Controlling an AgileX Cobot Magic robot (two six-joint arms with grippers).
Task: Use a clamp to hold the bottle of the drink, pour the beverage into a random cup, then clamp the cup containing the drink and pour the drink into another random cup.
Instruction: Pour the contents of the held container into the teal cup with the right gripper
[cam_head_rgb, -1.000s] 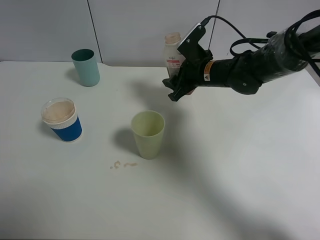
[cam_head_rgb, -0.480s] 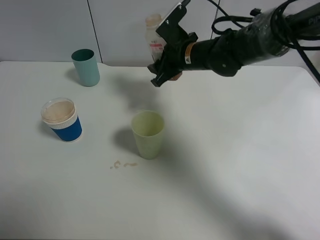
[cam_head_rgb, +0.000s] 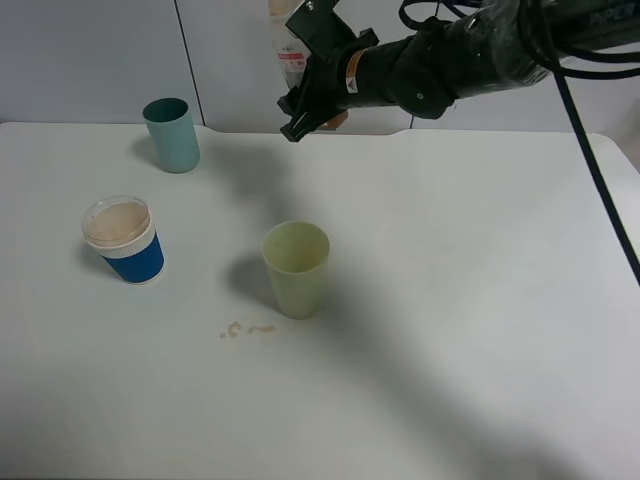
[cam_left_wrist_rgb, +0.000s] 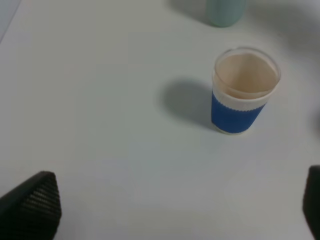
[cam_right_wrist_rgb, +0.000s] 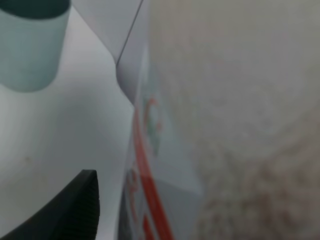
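Exterior high view: the white table (cam_head_rgb: 480, 330) has much free room on the side at 3 o'clock and along the near edge at 6 o'clock. The right claw (cam_head_rgb: 312, 100) is high above the far edge, at 12 o'clock. It is clamped on the bottle (cam_head_rgb: 290, 52), which is tilted with its neck toward 11 o'clock. The blue cup (cam_head_rgb: 125, 240), with pale brown drink inside, stands at 9 o'clock, well apart from this claw. The teal tumbler (cam_head_rgb: 172, 135) stands at 10 o'clock near the far edge. The pale green tumbler (cam_head_rgb: 296, 268) is near the middle, with small brown drops (cam_head_rgb: 248, 328) at its 7 o'clock. The left claw (cam_left_wrist_rgb: 170, 210) has its fingers wide apart and holds nothing; the blue cup stands ahead of it, not touching.
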